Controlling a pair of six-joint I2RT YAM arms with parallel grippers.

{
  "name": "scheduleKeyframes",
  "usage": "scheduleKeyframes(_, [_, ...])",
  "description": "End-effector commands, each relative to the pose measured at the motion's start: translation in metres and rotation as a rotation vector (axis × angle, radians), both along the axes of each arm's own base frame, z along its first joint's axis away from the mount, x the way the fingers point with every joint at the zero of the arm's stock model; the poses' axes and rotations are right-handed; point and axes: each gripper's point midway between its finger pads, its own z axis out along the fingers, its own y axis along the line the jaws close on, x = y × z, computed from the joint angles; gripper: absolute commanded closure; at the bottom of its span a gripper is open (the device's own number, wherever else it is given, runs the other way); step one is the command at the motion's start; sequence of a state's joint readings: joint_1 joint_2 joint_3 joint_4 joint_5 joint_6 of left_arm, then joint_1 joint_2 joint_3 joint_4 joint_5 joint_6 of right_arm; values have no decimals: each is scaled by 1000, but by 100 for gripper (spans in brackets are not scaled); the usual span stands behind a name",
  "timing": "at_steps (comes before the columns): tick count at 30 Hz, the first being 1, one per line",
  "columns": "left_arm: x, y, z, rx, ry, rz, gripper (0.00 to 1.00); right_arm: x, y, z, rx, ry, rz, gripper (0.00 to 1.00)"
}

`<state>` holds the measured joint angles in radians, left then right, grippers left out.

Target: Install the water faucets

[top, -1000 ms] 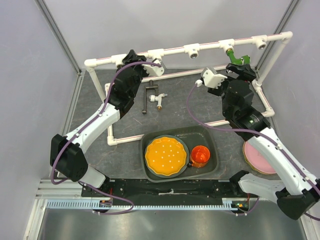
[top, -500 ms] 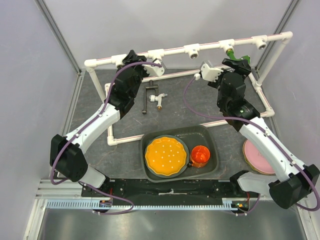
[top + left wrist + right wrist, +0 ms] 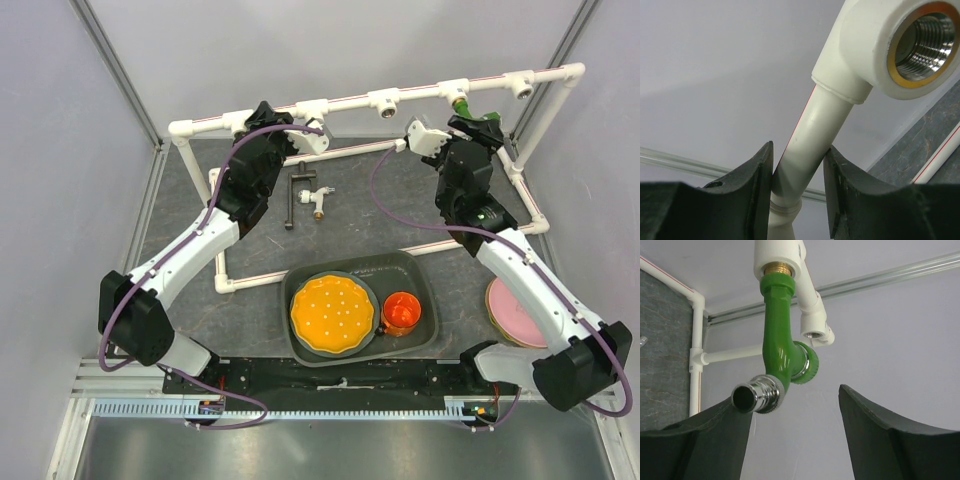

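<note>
The green faucet with its silver tip hangs screwed into a white tee socket of the PVC frame; it also shows in the top view. My right gripper is open just below it, the tip beside the left finger; in the top view it is right at the faucet. My left gripper is shut on the frame's top pipe, near an empty brass-threaded socket, at the rail's left. The black-handled white-and-brass faucet lies on the mat.
The white PVC frame rings the dark mat, with open sockets along its top rail. A grey tray near the front holds an orange plate and an orange cup. A pink plate lies at the right.
My right gripper has moved across and slightly down toward the green faucet on the rail, its wrist turning. The left arm has not moved.
</note>
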<state>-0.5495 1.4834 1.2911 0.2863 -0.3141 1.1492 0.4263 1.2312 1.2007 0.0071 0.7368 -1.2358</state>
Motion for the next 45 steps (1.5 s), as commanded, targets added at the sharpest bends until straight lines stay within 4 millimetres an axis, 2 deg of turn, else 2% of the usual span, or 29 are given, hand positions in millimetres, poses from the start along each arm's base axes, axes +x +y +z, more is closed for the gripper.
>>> scheduleKeyframes(1, [-20, -26, 7, -137, 22, -98, 98, 8, 0, 12, 68, -68, 4, 30])
scheduleKeyframes(8, [-19, -27, 5, -133, 25, -99, 98, 14, 9, 7, 154, -81, 45, 47])
scheduleKeyframes(9, [-19, -27, 5, -133, 25, -99, 98, 15, 10, 6, 167, -83, 51, 52])
scheduleKeyframes(13, [-19, -27, 4, -130, 27, -99, 98, 18, 14, 6, 229, -96, 70, 63])
scheduleKeyframes(17, [-17, -28, 2, -126, 31, -97, 98, 19, 20, 10, 345, -128, 99, 72])
scheduleKeyframes(21, [-17, -28, 1, -126, 32, -95, 98, 21, 18, 17, 508, -152, 128, 81])
scheduleKeyframes(29, [-17, -28, 0, -122, 33, -95, 98, 22, 19, 41, 848, -206, 209, 89])
scheduleKeyframes(36, [-17, -28, 1, -122, 33, -94, 98, 25, 16, 46, 1134, -236, 238, 94])
scheduleKeyframes(41, [-18, -27, 2, -124, 30, -94, 98, 28, 13, 51, 1407, -261, 259, 96])
scheduleKeyframes(45, [-17, -28, 1, -120, 32, -95, 98, 34, 9, 46, 1611, -263, 244, 97])
